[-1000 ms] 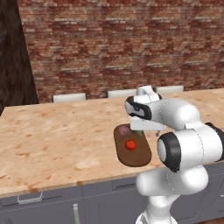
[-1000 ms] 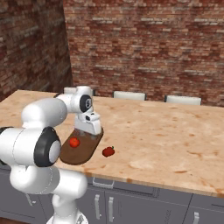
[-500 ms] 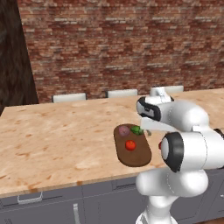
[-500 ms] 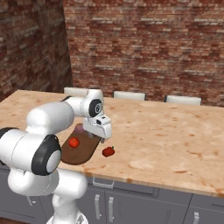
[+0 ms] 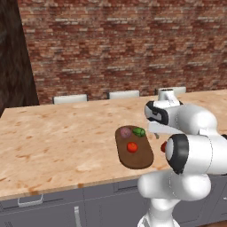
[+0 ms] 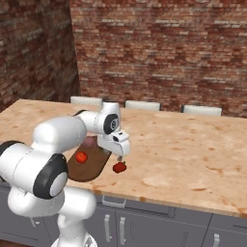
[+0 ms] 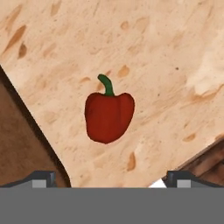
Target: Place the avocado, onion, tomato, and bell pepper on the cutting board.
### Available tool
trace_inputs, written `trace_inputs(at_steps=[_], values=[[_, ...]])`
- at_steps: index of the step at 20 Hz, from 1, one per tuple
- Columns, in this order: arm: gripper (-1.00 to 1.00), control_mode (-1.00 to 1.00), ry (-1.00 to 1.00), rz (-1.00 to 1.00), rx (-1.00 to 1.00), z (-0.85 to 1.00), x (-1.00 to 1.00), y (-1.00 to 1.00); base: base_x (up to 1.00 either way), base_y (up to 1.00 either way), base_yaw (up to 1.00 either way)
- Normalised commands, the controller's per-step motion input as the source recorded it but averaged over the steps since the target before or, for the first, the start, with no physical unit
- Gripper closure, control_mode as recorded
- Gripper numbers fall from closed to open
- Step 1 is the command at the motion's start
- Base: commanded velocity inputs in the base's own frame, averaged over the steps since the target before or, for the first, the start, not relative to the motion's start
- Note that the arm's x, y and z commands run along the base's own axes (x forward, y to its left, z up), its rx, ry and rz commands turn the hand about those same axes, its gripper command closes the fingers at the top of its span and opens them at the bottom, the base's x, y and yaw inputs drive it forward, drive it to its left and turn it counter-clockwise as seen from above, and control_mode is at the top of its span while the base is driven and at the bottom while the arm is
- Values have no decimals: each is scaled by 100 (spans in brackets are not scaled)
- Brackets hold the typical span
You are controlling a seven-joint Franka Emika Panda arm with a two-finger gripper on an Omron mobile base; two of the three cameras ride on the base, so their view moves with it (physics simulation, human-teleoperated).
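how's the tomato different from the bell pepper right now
The tomato is a smooth round bright orange-red ball; the bell pepper is darker red, blocky, with a green stem. The tomato sits on the cutting board near the onion and avocado; the bell pepper lies on the bare counter beside the board, under the open end effector. Both are small and red.

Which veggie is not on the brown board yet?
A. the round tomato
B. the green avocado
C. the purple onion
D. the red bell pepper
D. The bell pepper lies on the bare counter beside the cutting board, while the other three sit on the board.
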Motion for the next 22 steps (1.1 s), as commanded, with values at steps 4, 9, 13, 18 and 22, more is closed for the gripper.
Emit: trace_inputs(at_steps=[4,9,13,18,22], values=[[-100,-100,0,-2,0,-11,14,-22,0,0,0],[-100,-100,2,-6,0,-16,36,-1,0,0,0],[-100,-100,1,-5,0,-15,26,-1,0,0,0],[-100,-100,0,-9,0,-13,-9,-12,0,0,0],[-100,-100,0,-10,0,-18,-15,0,0,0,0]])
